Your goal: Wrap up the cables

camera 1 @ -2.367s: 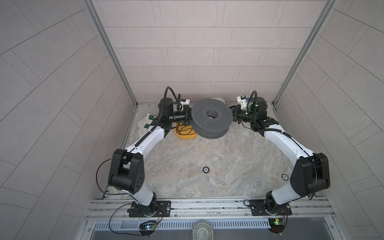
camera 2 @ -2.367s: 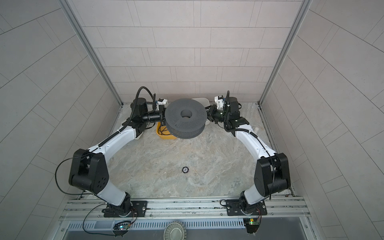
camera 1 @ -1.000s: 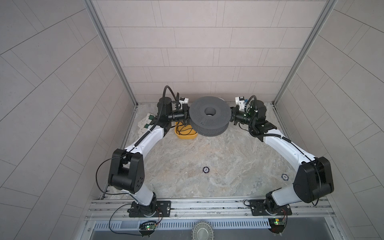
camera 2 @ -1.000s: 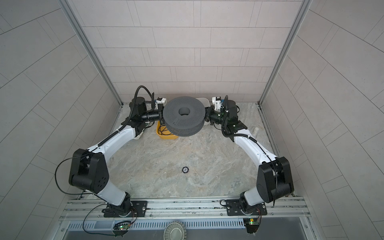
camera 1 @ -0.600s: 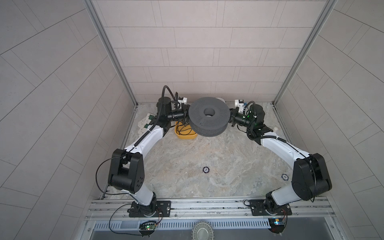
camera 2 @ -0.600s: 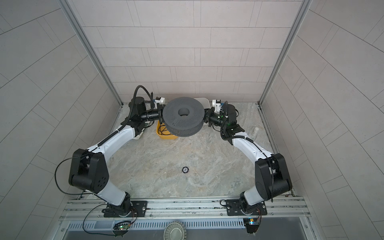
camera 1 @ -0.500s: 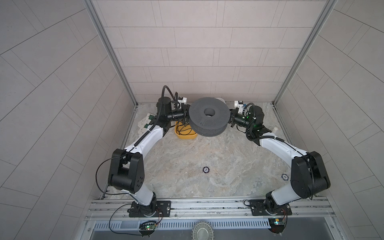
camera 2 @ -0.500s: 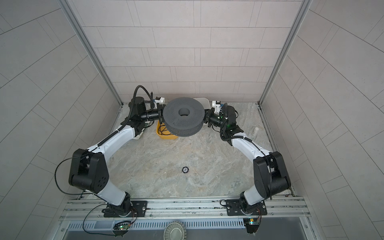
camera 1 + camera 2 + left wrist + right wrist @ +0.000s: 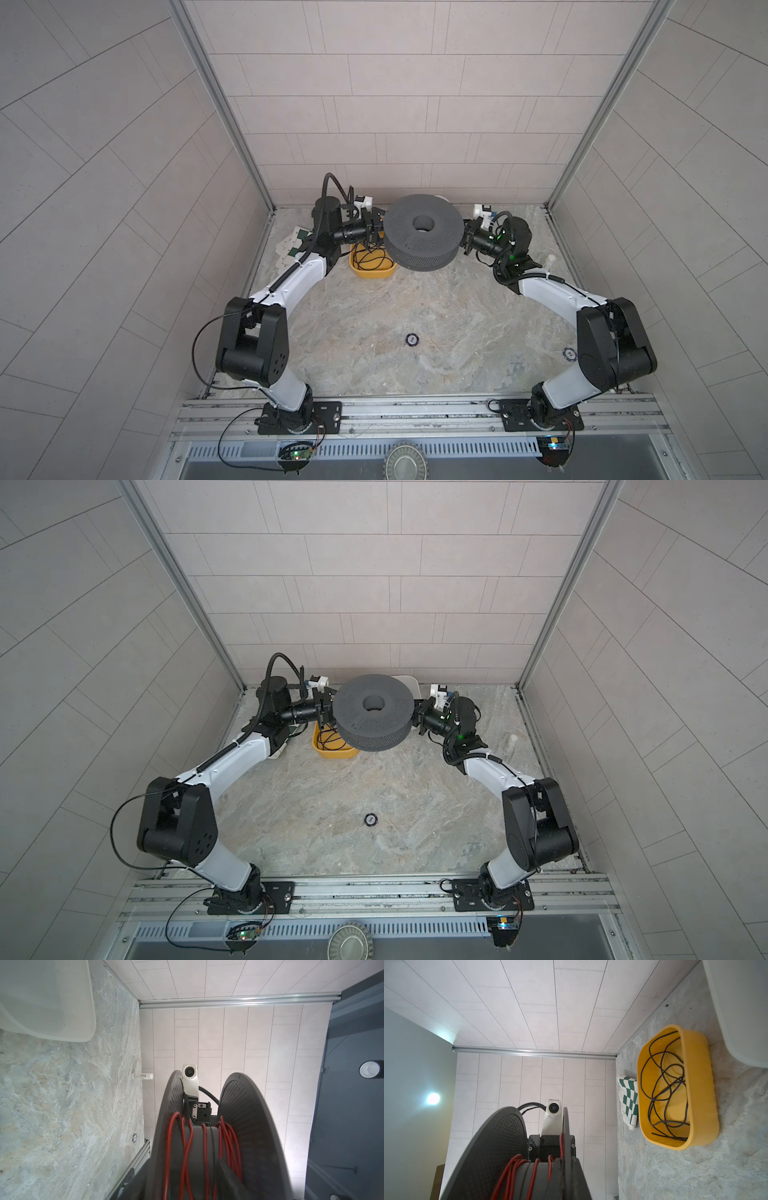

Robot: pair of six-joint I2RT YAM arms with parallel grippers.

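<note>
A grey perforated spool hangs flat above the table's far side between my two grippers. The cables, a thin red wire, lie in several loose turns round the spool's core. My left gripper is open at the spool's left edge. One dark finger sits between the flanges beside the red turns. My right gripper is shut on the rim of one flange at the right edge.
A yellow tub with a loose black cable stands under the spool's left side. A green-checked cloth lies beyond it. A white bin sits at the back wall, a white tube far right, and two small discs on the floor.
My left gripper's jaws have spread apart from the spool. The right arm has swung its wrist a little toward the near side, and the spool has hardly moved.
</note>
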